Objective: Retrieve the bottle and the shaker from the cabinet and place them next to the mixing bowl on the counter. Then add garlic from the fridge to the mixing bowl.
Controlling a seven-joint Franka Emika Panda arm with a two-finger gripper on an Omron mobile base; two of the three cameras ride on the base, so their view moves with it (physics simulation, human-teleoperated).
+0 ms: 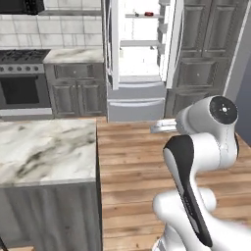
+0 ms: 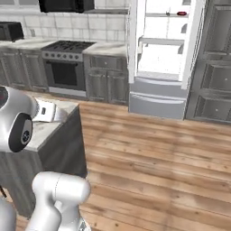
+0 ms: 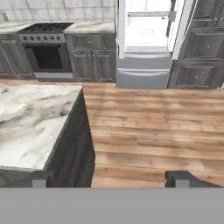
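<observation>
From the left base view, the fridge [image 1: 137,59] stands with its doors swung open, far ahead of the gripper across a stretch of wooden floor [image 1: 132,162]. Its long axis is upright and its lit shelves face back toward the robot. A small red thing [image 1: 148,14] sits on the top shelf; I cannot pick out the garlic from here. The marble desk [image 1: 44,149] lies to the left of the arm, and its visible part is bare.

From the right base view, the same fridge [image 2: 164,49] is far ahead and to the right, with the stove [image 2: 65,65] along the back wall to its left. The desk [image 2: 45,126] sits close beside the arm.

In the hand view, the gripper [image 3: 111,178] has its fingers spread wide with nothing between them. It looks straight down the room at the fridge [image 3: 146,41], which is well apart from it, and the desk [image 3: 30,122] runs along its left.

I judge the step in hand to be the approach for the garlic. To do it well, the base should drive in square to the open shelves, keeping clear of the desk corner and the door edges. The fingers are best left wide until the bulb can be seen properly.
</observation>
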